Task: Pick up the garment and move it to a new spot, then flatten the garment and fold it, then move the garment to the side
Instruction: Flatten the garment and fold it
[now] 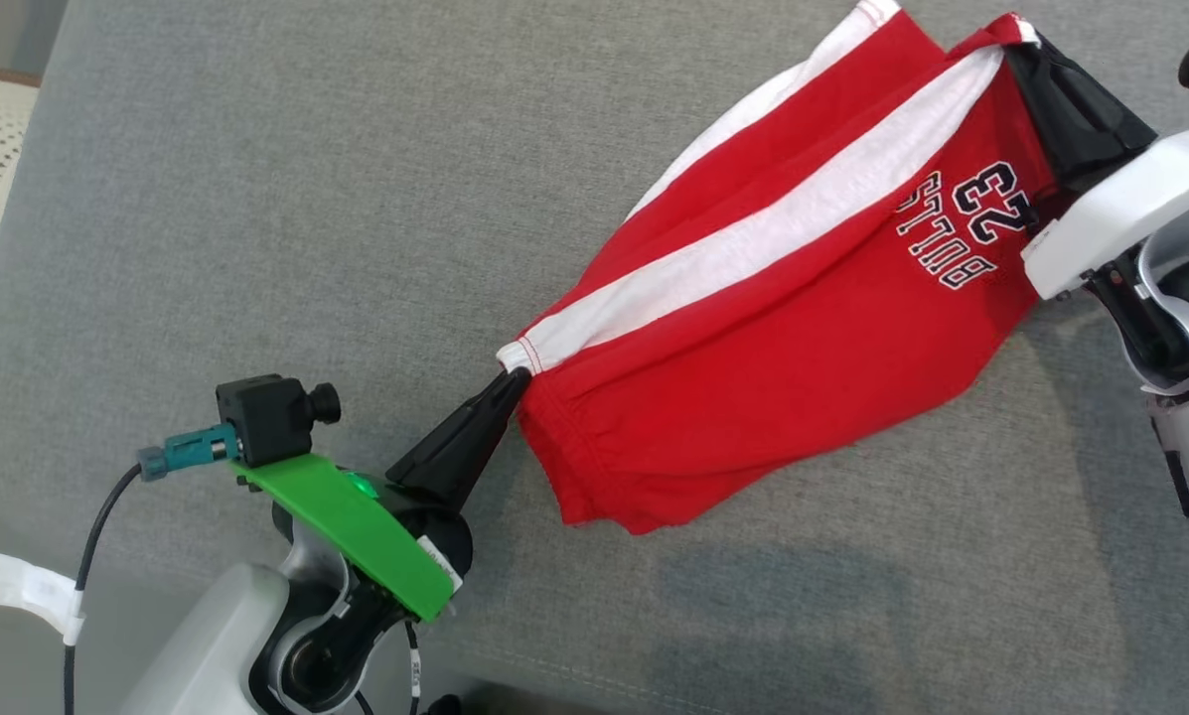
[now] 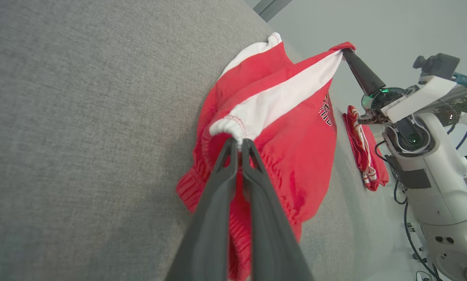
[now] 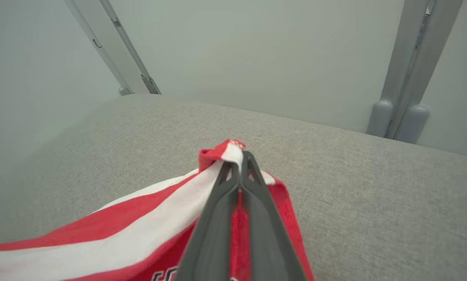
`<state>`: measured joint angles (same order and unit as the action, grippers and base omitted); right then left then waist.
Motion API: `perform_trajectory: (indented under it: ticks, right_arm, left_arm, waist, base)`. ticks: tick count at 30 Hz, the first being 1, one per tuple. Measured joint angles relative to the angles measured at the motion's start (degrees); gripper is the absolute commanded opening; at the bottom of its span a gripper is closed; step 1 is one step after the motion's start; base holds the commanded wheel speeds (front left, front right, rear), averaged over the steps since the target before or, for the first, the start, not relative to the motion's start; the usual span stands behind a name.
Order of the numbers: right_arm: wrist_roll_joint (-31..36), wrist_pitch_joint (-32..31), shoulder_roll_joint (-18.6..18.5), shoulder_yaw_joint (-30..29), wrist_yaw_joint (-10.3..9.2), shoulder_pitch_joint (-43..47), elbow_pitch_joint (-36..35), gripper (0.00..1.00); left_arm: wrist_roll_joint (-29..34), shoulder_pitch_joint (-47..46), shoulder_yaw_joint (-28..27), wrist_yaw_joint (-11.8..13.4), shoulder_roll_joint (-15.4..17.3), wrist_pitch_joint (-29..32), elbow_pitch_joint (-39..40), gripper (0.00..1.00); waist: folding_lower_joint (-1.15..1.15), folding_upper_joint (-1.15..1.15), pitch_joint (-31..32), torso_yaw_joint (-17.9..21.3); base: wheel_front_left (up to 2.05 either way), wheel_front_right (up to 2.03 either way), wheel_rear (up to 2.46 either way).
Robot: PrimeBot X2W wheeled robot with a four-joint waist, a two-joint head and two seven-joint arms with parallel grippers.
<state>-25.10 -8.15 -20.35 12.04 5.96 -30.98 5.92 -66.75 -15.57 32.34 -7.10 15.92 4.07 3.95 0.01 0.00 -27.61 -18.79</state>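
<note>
Grey woven upholstery point(image 1: 306, 199), rumpled red garment point(image 1: 773, 328)

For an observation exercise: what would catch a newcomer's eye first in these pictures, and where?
The red shorts with a white stripe stand out, stretched over the grey cushion, centre right in the head view. The left end effector pinches the stripe's lower-left end, the right end effector its upper-right end.

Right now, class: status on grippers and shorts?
Left gripper, right gripper shut on shorts, stripe ends. Fabric stretched between, over grey cushion. Second red garment aside.
</note>
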Motion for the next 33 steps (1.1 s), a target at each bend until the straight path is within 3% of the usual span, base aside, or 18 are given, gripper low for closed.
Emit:
perform_trajectory:
  ticks: [9, 23, 24, 25, 27, 28, 29, 31, 32, 33]
  right_arm:
    - [0.77, 0.1, 1.42, 2.34, 0.08, -5.27, 6.82, 0.0]
    - [4.35, 1.99, -0.3, 2.57, 0.09, -10.57, 17.08, 0.0]
    - [4.67, 2.05, -0.15, 2.89, 0.09, -10.92, 17.53, 0.17]
    - [4.98, 2.19, -0.08, 3.08, 0.09, -11.28, 17.95, 0.41]
    - [5.78, 3.11, -0.11, 3.59, 0.09, -11.91, 18.75, 0.46]
    - [6.21, 3.32, -0.14, 4.0, 0.09, -12.2, 19.04, 1.0]
    - [6.52, 3.5, -0.05, 4.41, 0.09, -12.44, 19.36, 1.0]
    - [7.2, 3.77, 0.16, 5.64, 0.26, -12.79, 19.86, 1.0]
    - [7.2, 3.91, 0.56, 6.32, 0.57, -13.02, 20.06, 1.0]
    - [7.25, 4.09, 1.02, 7.11, 0.57, -13.22, 20.13, 1.0]
  left_arm:
    - [-0.15, -1.23, 0.51, 0.0, -1.98, -1.18, -2.78, 0.0]
    - [-0.15, -3.49, 3.05, 0.0, -4.36, -2.63, -5.2, 0.0]
    - [-0.15, -3.49, 2.97, 0.0, -4.38, -2.69, -5.46, 0.0]
    - [-0.15, -3.49, 2.89, 0.0, -4.43, -2.88, -5.87, 0.0]
    - [-0.15, -3.53, 2.98, 0.0, -4.46, -3.13, -6.36, 0.0]
    - [-0.14, -3.57, 2.96, 0.0, -4.55, -3.19, -6.68, 0.0]
    - [-0.14, -3.58, 2.92, 0.0, -4.58, -3.2, -7.0, 0.05]
    - [-0.27, -3.62, 2.97, 0.0, -4.67, -3.65, -6.93, 0.34]
    - [-0.49, -3.69, 2.91, 0.0, -4.83, -3.87, -6.68, 0.56]
    - [-0.73, -3.79, 2.71, 0.0, -5.05, -4.3, -6.5, 1.0]
  waist:
    - [0.0, 0.0, -2.79, -5.0]
    - [-0.01, 0.0, -3.1, -7.24]
    - [0.0, 0.0, -3.07, -7.34]
    - [-0.01, 0.0, -3.02, -7.42]
    - [-0.01, 0.0, -2.94, -7.53]
    - [-0.01, 0.0, -2.88, -7.57]
    - [-0.01, 0.0, -2.83, -7.59]
    - [-0.01, 0.0, -2.69, -7.56]
    - [-0.01, 0.0, -2.6, -7.46]
    - [-0.01, 0.0, -2.5, -7.3]
  base:
    - [0.0, 0.0, 0.0]
    - [0.0, 0.0, 0.0]
    - [0.0, 0.0, 0.0]
    - [0.0, 0.0, 0.0]
    - [0.0, 0.0, 0.0]
    - [0.0, 0.0, 0.0]
    - [0.0, 0.0, 0.0]
    - [0.0, 0.0, 0.0]
    - [0.0, 0.0, 0.0]
    - [0.0, 0.0, 0.0]
